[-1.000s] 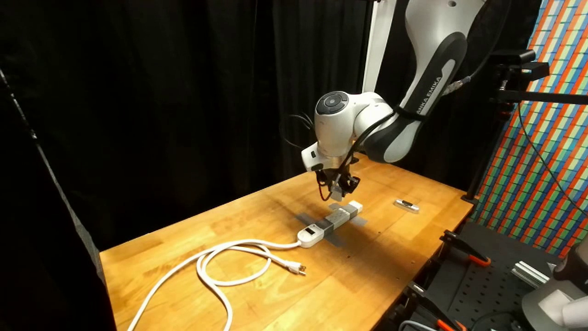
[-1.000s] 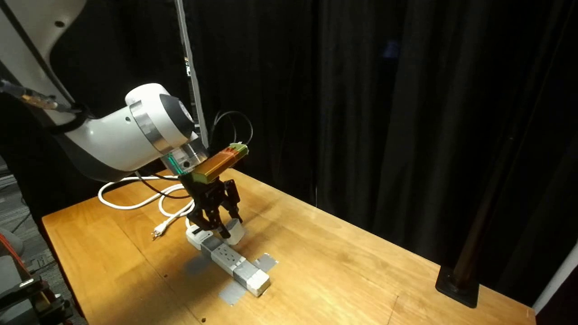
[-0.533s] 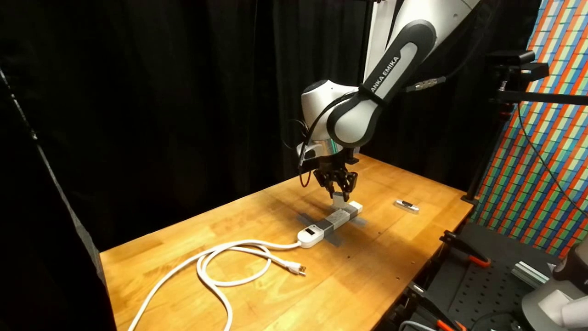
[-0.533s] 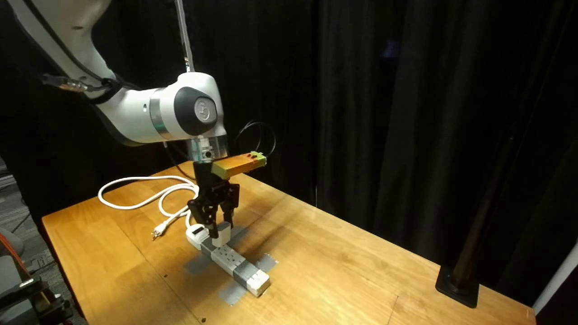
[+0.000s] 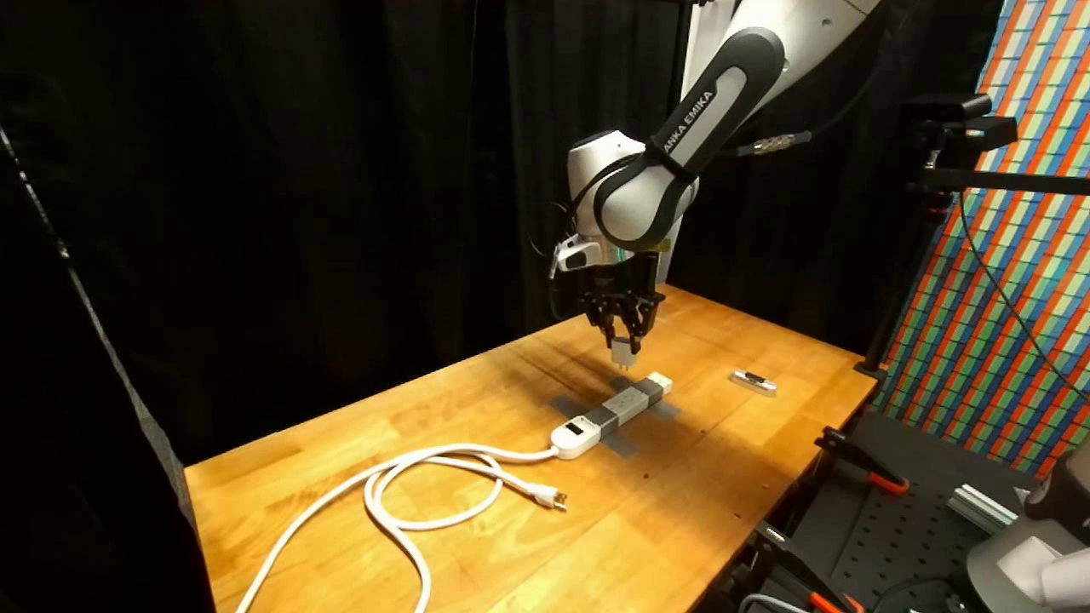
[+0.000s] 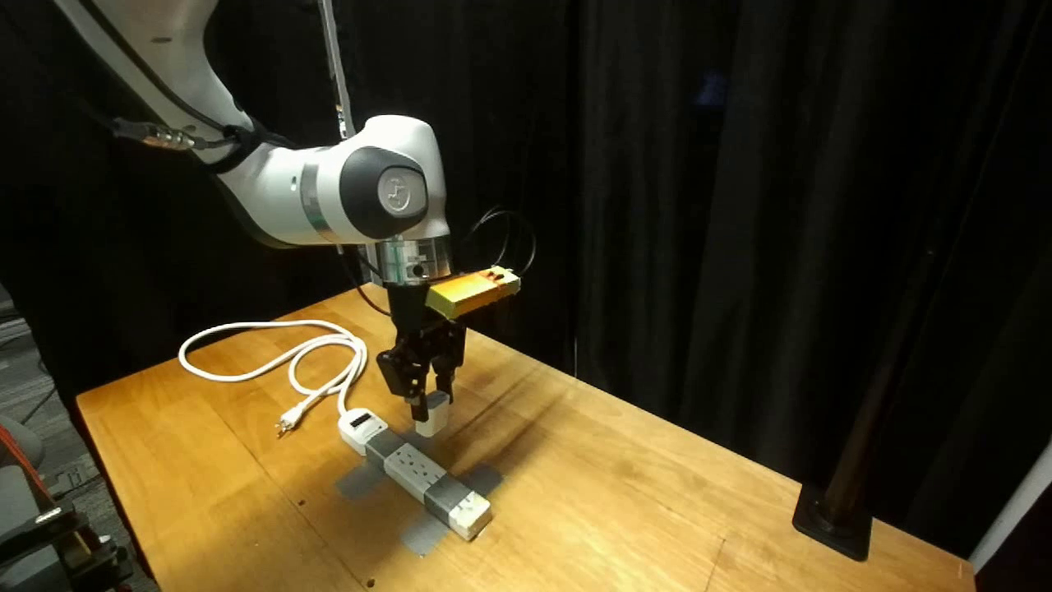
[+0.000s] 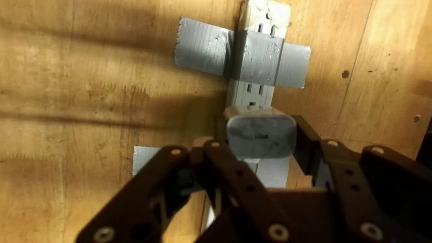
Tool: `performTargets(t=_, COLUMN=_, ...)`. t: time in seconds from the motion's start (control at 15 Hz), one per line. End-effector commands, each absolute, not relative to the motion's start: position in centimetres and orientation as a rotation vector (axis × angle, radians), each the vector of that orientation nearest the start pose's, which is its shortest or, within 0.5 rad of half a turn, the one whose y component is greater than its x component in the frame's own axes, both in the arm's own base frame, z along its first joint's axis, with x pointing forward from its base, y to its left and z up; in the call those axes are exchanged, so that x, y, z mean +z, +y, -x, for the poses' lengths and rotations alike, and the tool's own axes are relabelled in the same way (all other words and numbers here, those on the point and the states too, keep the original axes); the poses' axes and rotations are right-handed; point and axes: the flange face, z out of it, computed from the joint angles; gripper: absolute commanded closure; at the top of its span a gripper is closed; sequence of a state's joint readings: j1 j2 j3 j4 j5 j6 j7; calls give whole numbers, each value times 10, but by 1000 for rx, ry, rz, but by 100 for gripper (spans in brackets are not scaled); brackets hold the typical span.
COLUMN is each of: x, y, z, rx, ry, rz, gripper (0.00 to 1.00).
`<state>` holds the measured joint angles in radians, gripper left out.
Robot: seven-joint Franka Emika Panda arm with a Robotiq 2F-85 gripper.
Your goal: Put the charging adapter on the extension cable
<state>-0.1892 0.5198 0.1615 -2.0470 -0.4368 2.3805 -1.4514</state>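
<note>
The charging adapter is a small white block with a grey end face and a port slot. It shows in both exterior views [image 5: 624,352] [image 6: 432,418] and in the wrist view [image 7: 262,136]. My gripper [image 5: 622,340] [image 6: 436,401] is shut on its sides and holds it upright, prongs down, apart from the strip and above it. The extension cable's white outlet strip [image 5: 628,403] [image 6: 415,466] lies taped to the table. In the wrist view the strip [image 7: 255,93] shows outlet slots just beyond the adapter, which hides part of it.
Grey tape [image 7: 202,45] crosses the strip and sticks to the table. The white cord [image 5: 451,449] loops on the table, with its plug [image 5: 549,495] near the strip. A small silver object [image 5: 754,382] lies beyond. Clamps [image 5: 860,460] sit at the table edge. A black post base [image 6: 834,522] stands on the table.
The gripper and adapter have turned from tilted to upright. The adapter has stayed at about the same height over the strip, with its prongs now visible.
</note>
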Motion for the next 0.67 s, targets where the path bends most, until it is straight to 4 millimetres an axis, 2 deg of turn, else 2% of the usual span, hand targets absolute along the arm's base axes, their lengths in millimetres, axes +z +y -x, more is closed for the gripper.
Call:
performTargets(t=0.0, x=161, y=-25, z=-567, rx=-416, ry=2415, rz=-1938, gripper=77)
performTargets(t=0.2, x=149, y=-26, z=-560, rx=-412, ry=2441, rz=-1932, gripper=77)
performTargets(t=0.6, x=134, y=-19, z=-553, rx=-252, ry=2468, rz=-1859, gripper=77)
